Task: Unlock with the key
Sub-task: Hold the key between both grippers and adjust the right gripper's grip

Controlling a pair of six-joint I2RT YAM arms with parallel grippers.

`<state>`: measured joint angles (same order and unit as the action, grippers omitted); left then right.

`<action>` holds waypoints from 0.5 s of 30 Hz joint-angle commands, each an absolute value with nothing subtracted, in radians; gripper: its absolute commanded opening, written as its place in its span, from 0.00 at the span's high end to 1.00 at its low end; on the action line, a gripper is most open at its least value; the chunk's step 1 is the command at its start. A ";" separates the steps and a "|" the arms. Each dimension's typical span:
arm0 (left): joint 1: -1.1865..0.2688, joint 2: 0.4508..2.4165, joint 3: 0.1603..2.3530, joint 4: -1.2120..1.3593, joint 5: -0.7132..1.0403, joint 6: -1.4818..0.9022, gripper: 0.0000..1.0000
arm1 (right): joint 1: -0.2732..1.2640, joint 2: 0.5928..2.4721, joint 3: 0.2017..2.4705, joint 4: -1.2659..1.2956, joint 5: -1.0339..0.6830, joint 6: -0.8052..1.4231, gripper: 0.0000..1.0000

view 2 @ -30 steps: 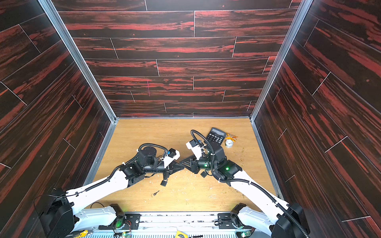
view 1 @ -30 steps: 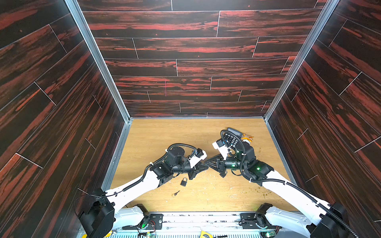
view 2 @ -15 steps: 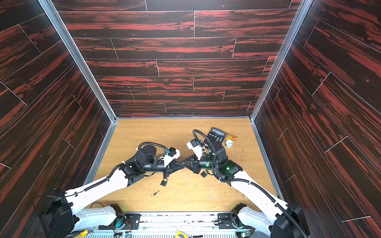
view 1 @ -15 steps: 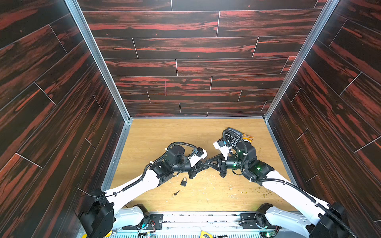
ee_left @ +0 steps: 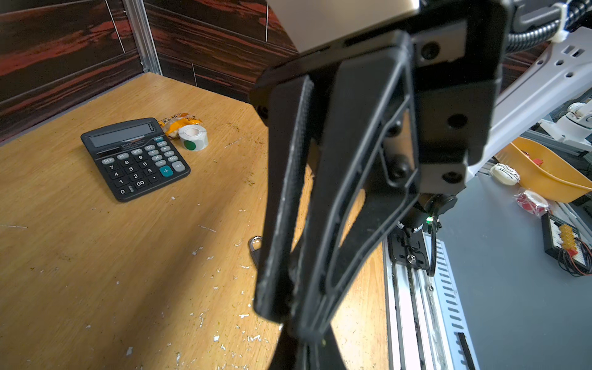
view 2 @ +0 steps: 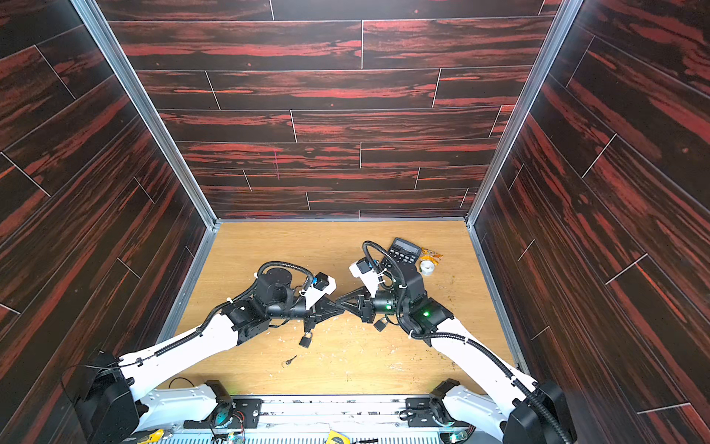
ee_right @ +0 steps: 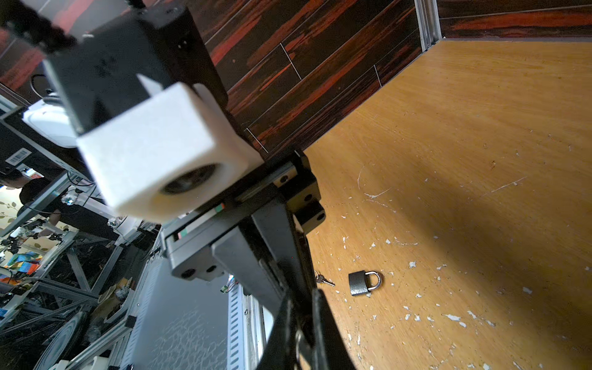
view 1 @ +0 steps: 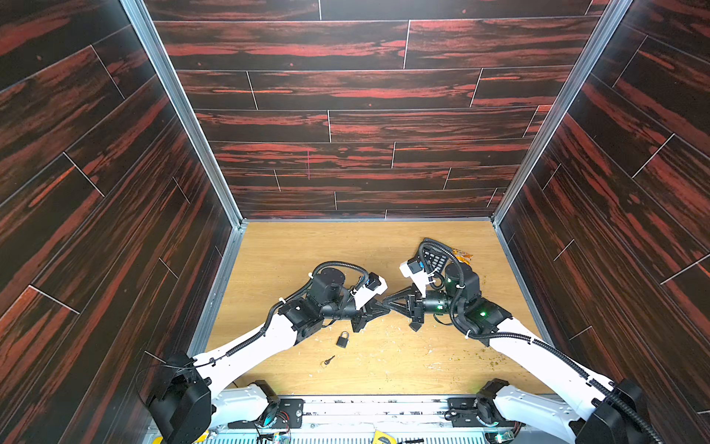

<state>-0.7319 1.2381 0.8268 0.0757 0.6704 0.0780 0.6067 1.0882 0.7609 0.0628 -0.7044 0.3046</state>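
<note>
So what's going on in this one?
The left gripper and right gripper meet tip to tip above the middle of the table, both with jaws closed. Whether anything is pinched there I cannot tell. The padlock, shackle closed, and the key lie untouched on the table, on the left gripper's side.

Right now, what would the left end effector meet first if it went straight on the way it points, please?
The right end effector: the left end effector points straight at it, tip to tip. They look touching or nearly so, but depth is unclear.
</note>
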 commanded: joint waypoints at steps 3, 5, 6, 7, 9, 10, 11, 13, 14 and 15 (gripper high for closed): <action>-0.723 1.235 0.874 0.152 0.682 0.098 1.00 | 0.593 1.071 0.732 0.027 -0.692 0.305 1.00; -0.720 1.239 0.874 0.153 0.680 0.092 1.00 | 0.589 1.066 0.729 0.039 -0.685 0.314 1.00; -0.720 1.239 0.873 0.155 0.680 0.089 1.00 | 0.589 1.066 0.727 0.047 -0.681 0.318 1.00; -0.719 1.241 0.871 0.156 0.677 0.086 1.00 | 0.587 1.064 0.727 0.057 -0.680 0.322 1.00; -0.719 1.241 0.870 0.158 0.670 0.080 1.00 | 0.586 1.066 0.727 0.072 -0.673 0.335 1.00; -0.719 1.240 0.867 0.161 0.666 0.075 1.00 | 0.584 1.066 0.727 0.079 -0.660 0.344 1.00; -0.719 1.240 0.866 0.163 0.662 0.071 1.00 | 0.582 1.065 0.727 0.085 -0.657 0.353 1.00; -0.719 1.239 0.864 0.163 0.657 0.065 1.00 | 0.579 1.063 0.729 0.108 -0.654 0.376 1.00; -0.719 1.239 0.862 0.163 0.653 0.064 1.00 | 0.579 1.061 0.730 0.114 -0.649 0.385 1.00; -0.719 1.241 0.858 0.163 0.649 0.061 1.00 | 0.580 1.060 0.734 0.122 -0.647 0.392 1.00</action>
<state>-0.7254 1.2438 0.8272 0.1097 0.6628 0.0399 0.5938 1.0771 0.7448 0.1192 -0.6922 0.3389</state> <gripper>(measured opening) 0.052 0.097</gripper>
